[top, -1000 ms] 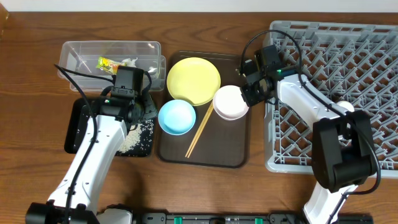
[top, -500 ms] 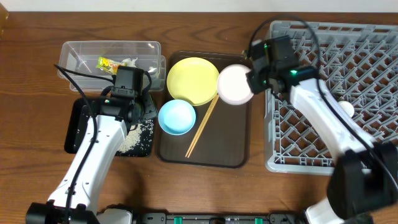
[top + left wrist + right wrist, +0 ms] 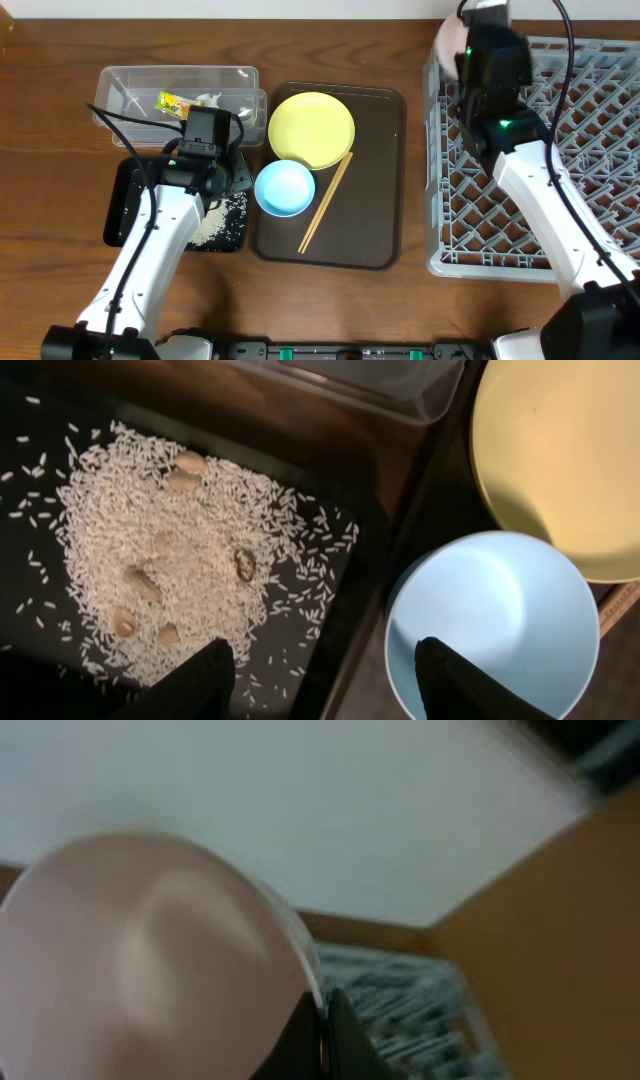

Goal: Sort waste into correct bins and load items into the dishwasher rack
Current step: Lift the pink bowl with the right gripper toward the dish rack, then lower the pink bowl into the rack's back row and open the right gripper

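My right gripper [image 3: 322,1020] is shut on the rim of the white bowl [image 3: 150,960] and holds it tilted, high over the far left corner of the grey dishwasher rack [image 3: 540,225]; in the overhead view only the bowl's edge [image 3: 450,40] shows beside the arm. My left gripper [image 3: 325,680] is open and empty, one finger over the black tray [image 3: 60,420] with loose rice [image 3: 150,550], the other over the light blue bowl [image 3: 490,620]. The yellow plate [image 3: 311,130], blue bowl [image 3: 284,187] and chopsticks [image 3: 325,205] lie on the brown tray [image 3: 375,200]. The wrapper [image 3: 173,101] and tissue [image 3: 208,99] lie in the clear tub [image 3: 120,80].
The black tray [image 3: 125,205] sits in front of the clear tub at the left. A few brown bits lie among the rice [image 3: 185,480]. The rack fills the right side of the table; the brown tray's right half [image 3: 380,150] is bare.
My right gripper has lifted the white bowl off the brown tray and carried it up and to the right, over the rack's far left corner. The left arm has not moved.
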